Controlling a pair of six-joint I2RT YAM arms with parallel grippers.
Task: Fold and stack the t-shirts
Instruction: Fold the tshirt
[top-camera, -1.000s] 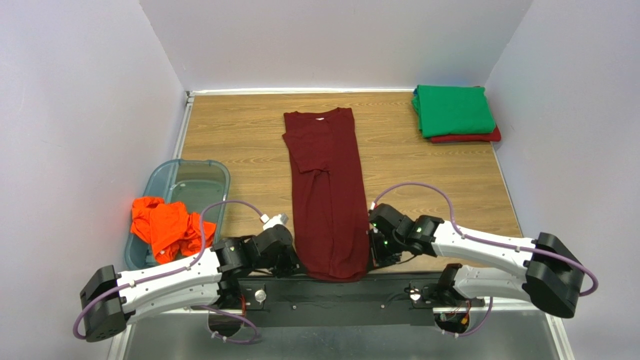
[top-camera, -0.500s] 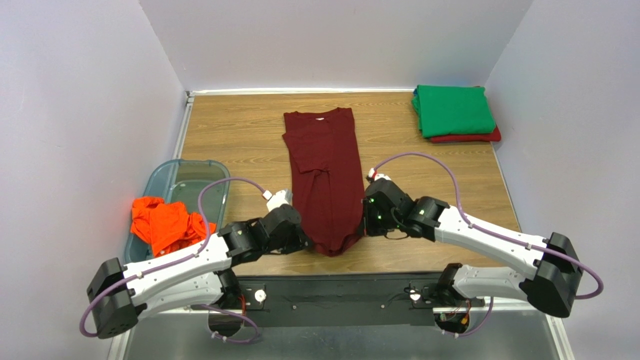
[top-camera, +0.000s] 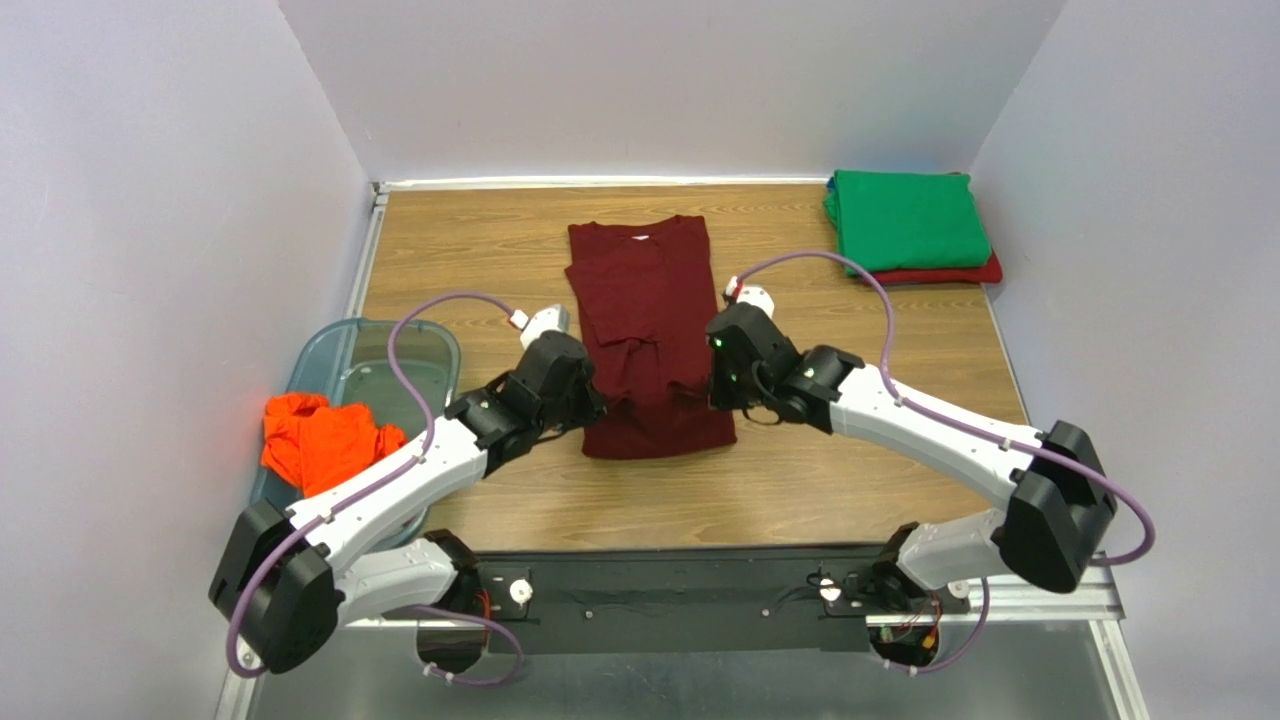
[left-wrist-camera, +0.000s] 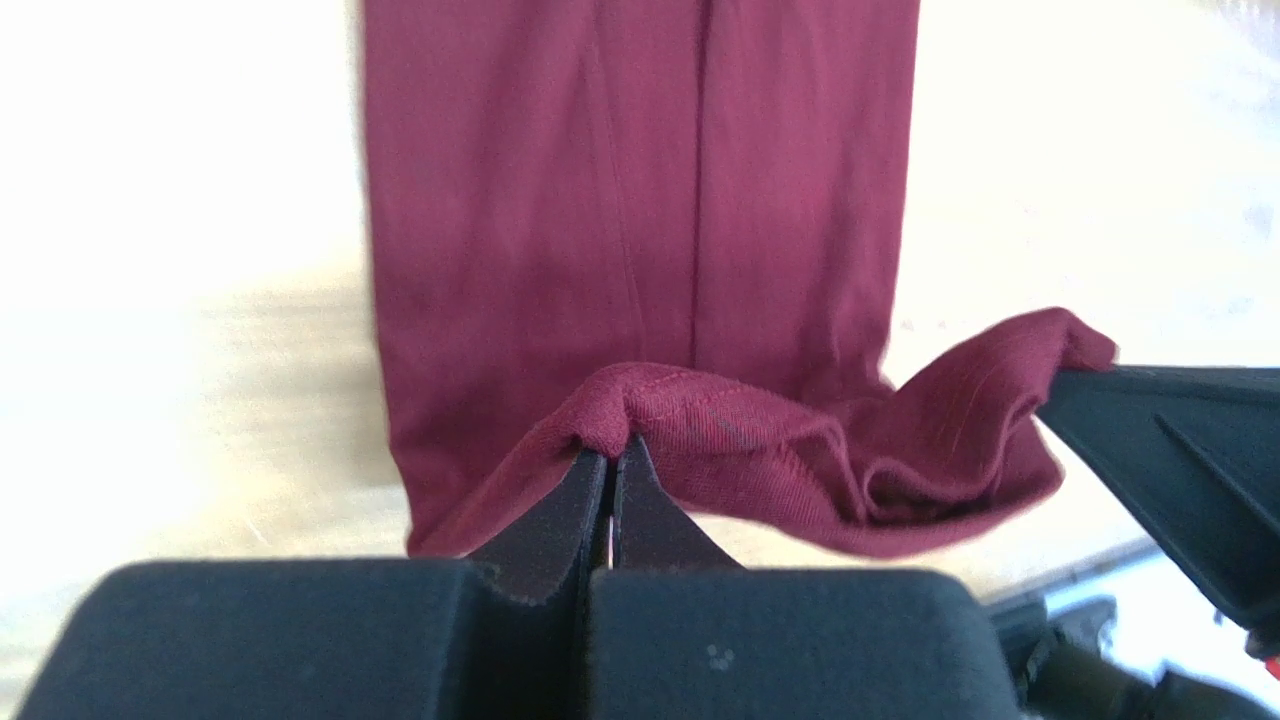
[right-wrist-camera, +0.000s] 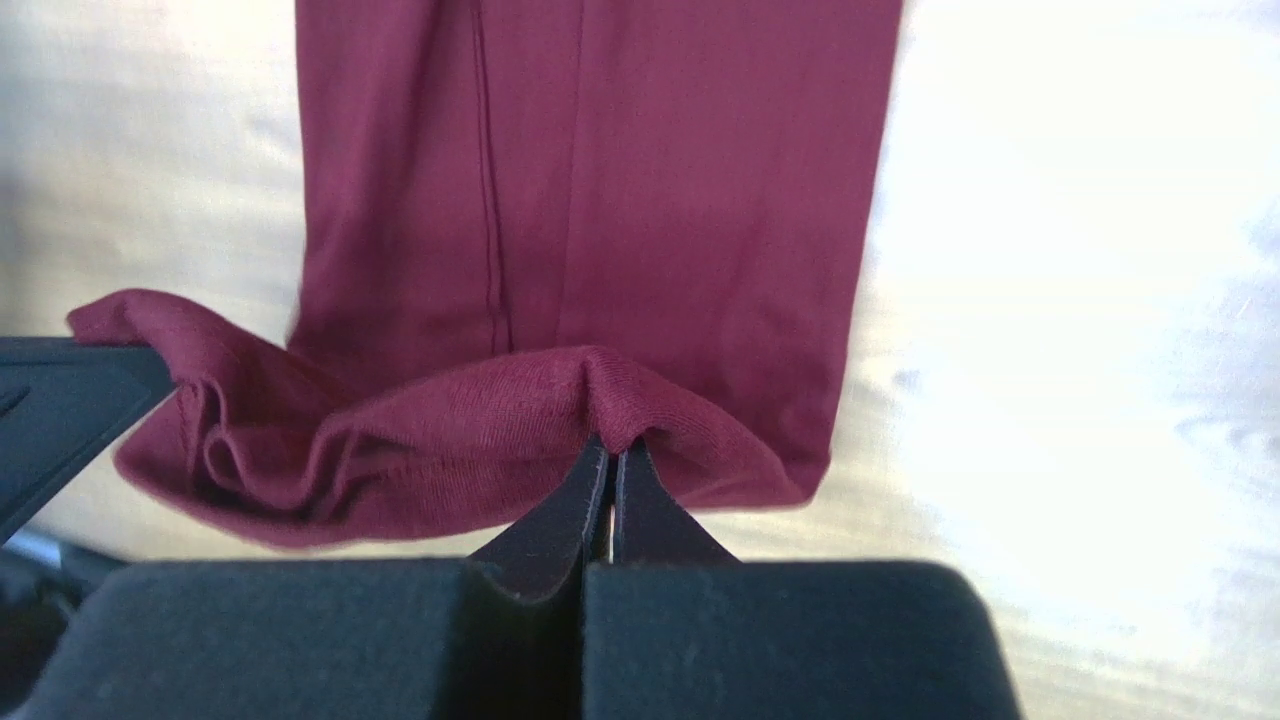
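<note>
At the near left, a crumpled bright orange cloth t-shirt (top-camera: 323, 444) is draped in a translucent grey-blue plastic tub (top-camera: 394, 348). At mid-table, the near hem of the dark maroon cloth t-shirt (top-camera: 649, 323) is pinched on the left by the left gripper (left-wrist-camera: 613, 453) and on the right by the right gripper (right-wrist-camera: 612, 453), and is held raised over the shirt's body. At the far right, a folded green t-shirt (top-camera: 906, 219) is laid on a folded red one (top-camera: 944, 276).

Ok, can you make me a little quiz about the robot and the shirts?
1. True or false: the left fingers and the right fingers both pinch the maroon t-shirt.
2. What lies on the red t-shirt? A. green t-shirt B. blue towel C. yellow sock
3. Fill in: the orange t-shirt drapes over a plastic ___.
Key: 1 true; 2 A; 3 bin
</note>
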